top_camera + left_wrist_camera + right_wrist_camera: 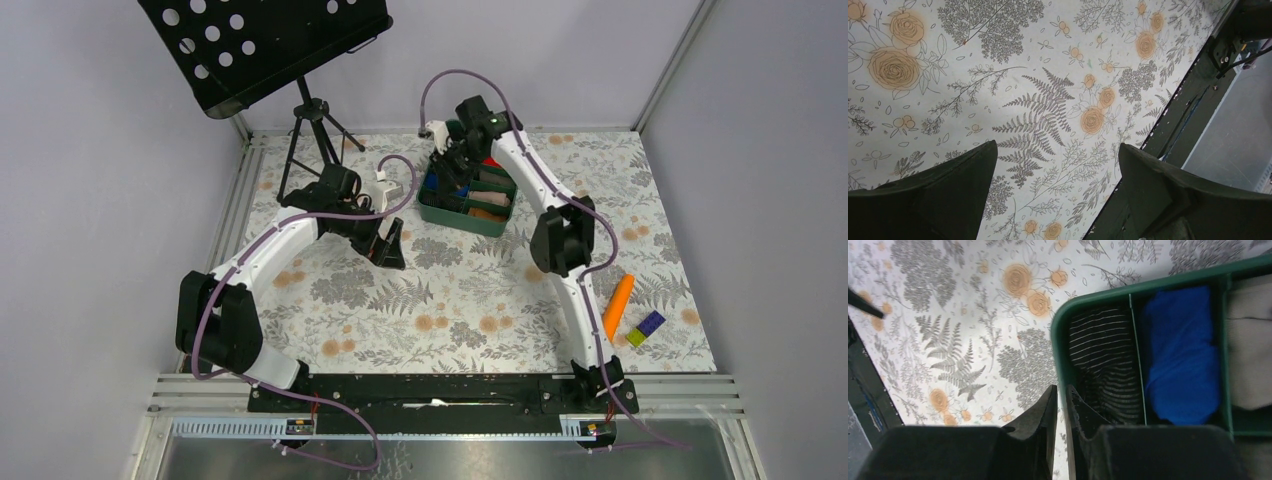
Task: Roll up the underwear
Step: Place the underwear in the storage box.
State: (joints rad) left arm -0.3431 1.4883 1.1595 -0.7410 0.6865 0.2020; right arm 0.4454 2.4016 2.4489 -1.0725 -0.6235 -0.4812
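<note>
The underwear [1103,360], black fabric with fine ribs, lies bunched in the end compartment of the green bin [1060,340]. My right gripper [1061,388] is shut with only a thin slit between its jaws. It holds nothing and hovers at the bin's corner wall, one finger outside it and one over the black fabric. In the top view the right gripper [455,160] is over the bin's left end [470,215]. My left gripper [1058,145] is open and empty above the bare floral table, left of the bin [393,245].
A blue roll [1180,355] and a beige roll [1250,340] fill neighbouring compartments. A black music stand [265,40] on a tripod [312,130] stands at the back left. An orange stick [618,305] and toy blocks [645,328] lie at the right.
</note>
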